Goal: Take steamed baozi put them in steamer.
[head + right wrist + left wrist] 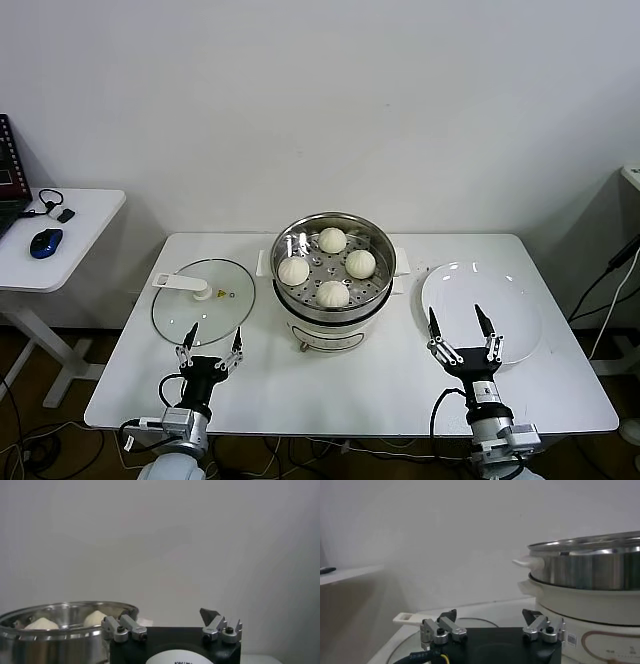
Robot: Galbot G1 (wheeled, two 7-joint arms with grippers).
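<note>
Stainless-steel steamer holds 4 steamed baozi; left end effector and right end effector gape wide, empty.

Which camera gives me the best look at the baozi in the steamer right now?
The head view: it looks down into the steamer and shows all four baozi on the perforated tray. The right wrist view shows only two tops above the rim. The left wrist view shows just the steamer's outside wall, no baozi.

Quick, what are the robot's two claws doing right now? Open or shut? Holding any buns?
Left gripper: open, holding nothing, by the flat glass lid.
Right gripper: open, holding nothing, at the round white plate.
</note>
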